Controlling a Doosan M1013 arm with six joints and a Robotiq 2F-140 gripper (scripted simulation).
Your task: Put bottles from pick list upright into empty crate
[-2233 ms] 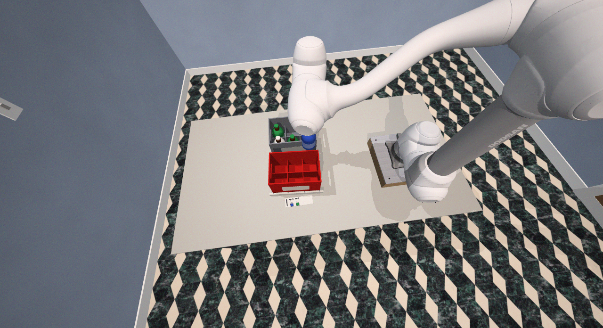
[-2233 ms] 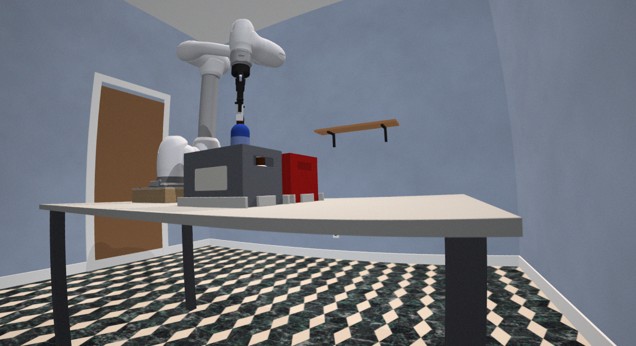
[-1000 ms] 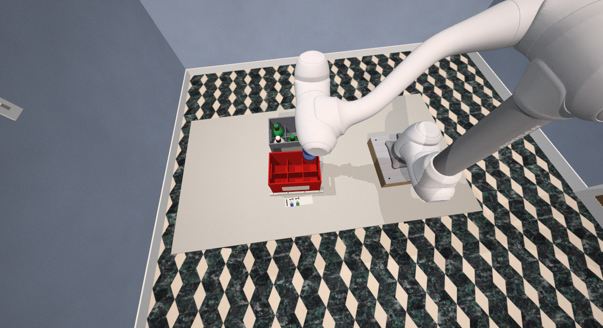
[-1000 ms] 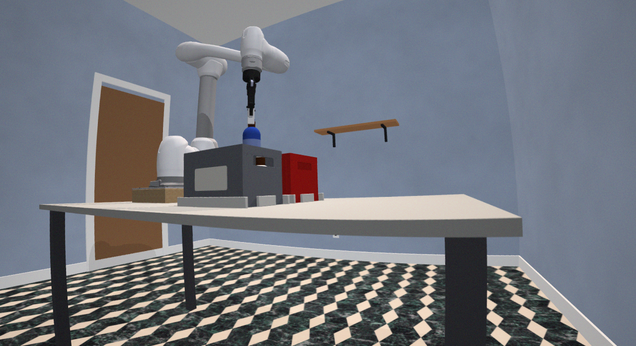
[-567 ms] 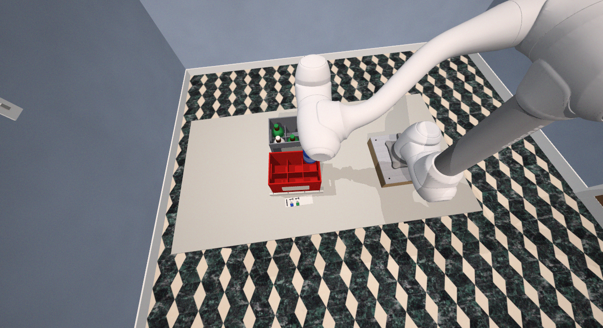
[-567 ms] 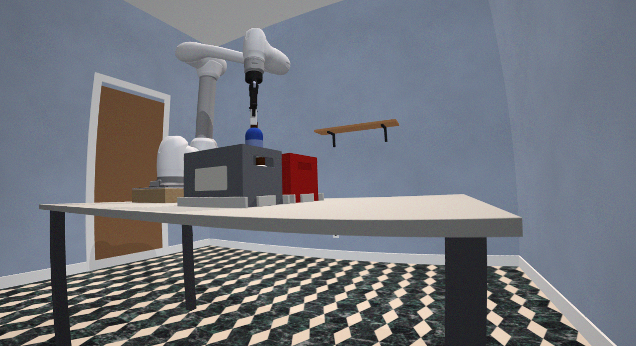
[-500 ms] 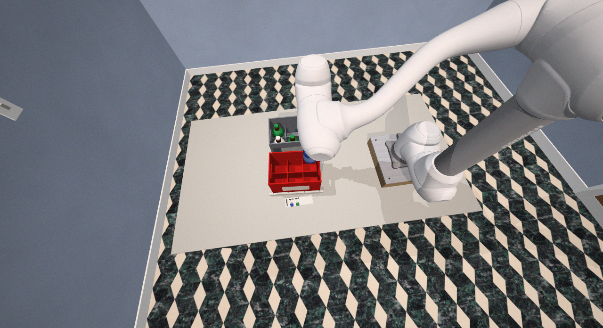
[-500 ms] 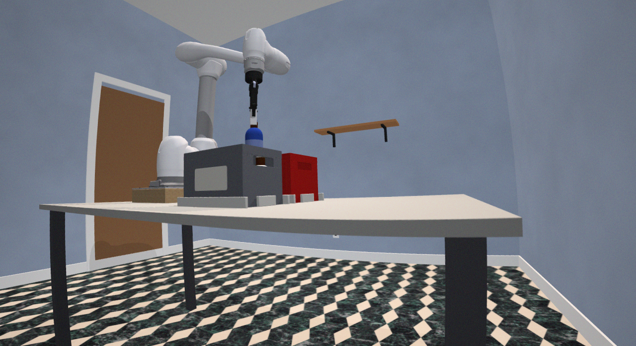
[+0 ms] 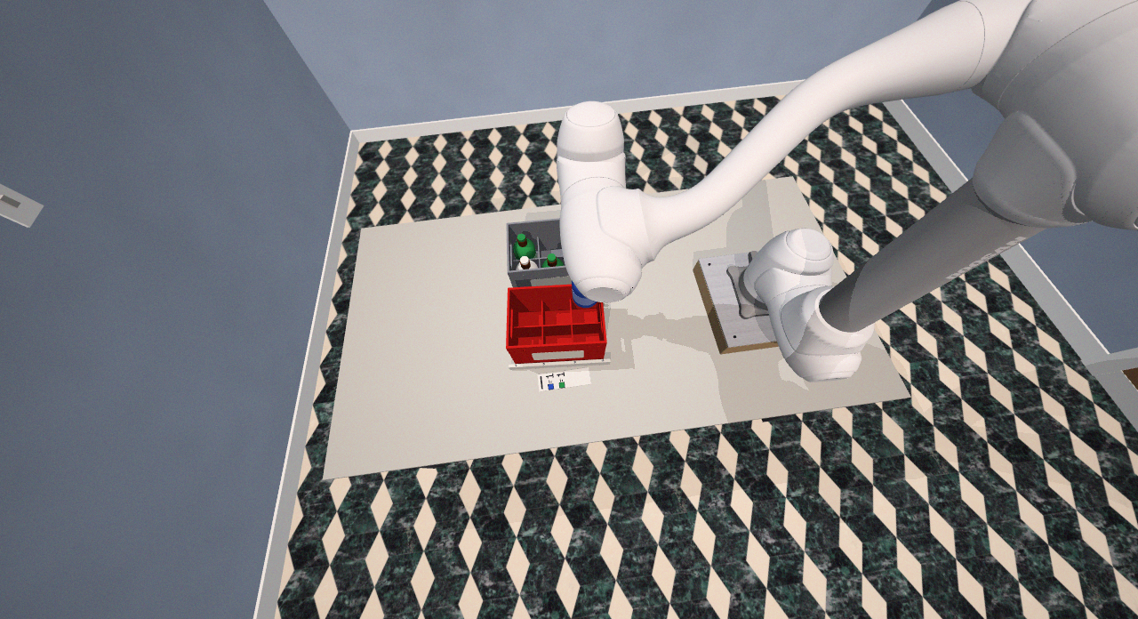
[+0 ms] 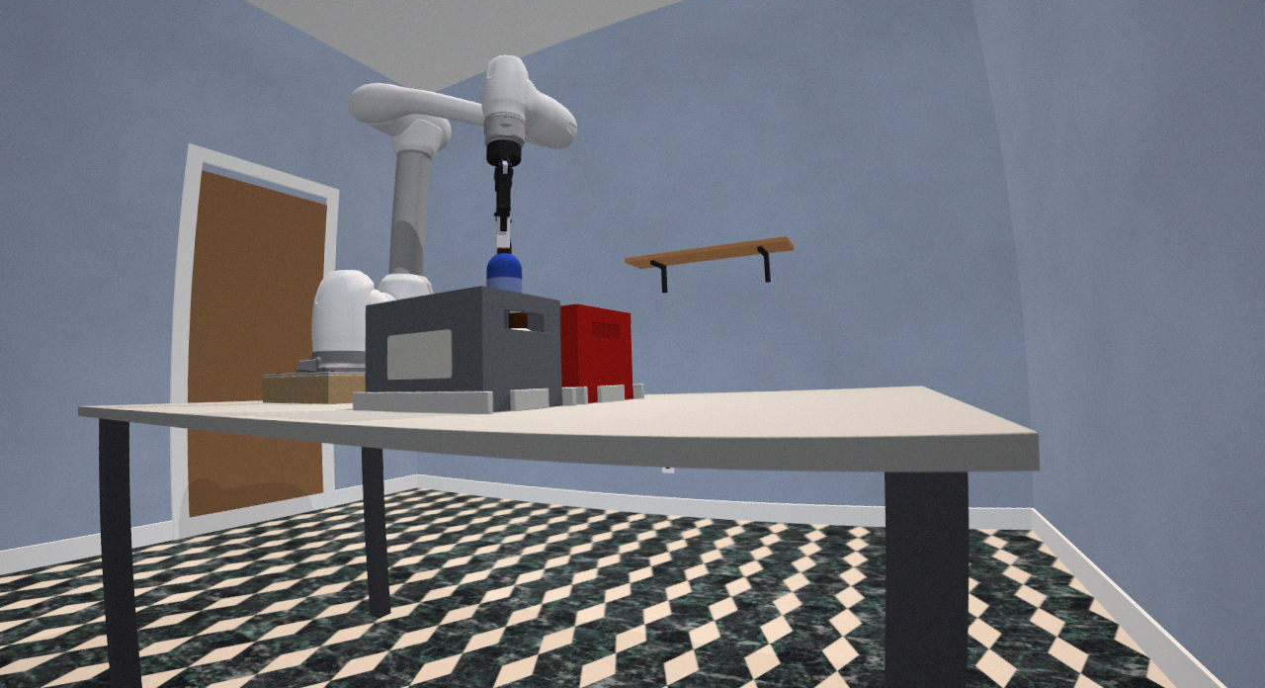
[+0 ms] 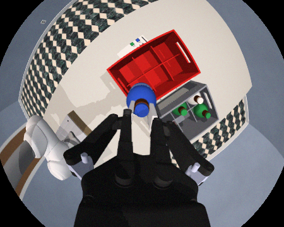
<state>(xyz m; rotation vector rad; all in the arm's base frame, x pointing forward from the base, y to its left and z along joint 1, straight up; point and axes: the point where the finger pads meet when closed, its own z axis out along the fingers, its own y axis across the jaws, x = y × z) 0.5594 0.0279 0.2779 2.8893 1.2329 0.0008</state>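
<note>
My gripper is shut on the neck of a blue bottle. It holds the bottle upright above the back right corner of the red crate. The red crate's visible compartments hold no bottles. The grey crate stands behind it with two green bottles and a white bottle in view; its right part is hidden by the arm in the top view. The pick list shows blue 1 and green 1.
Low light-coloured strips stand along the crates' feet. The arm's base sits on a wooden-sided block to the right in the top view. The two crates stand close together on the table.
</note>
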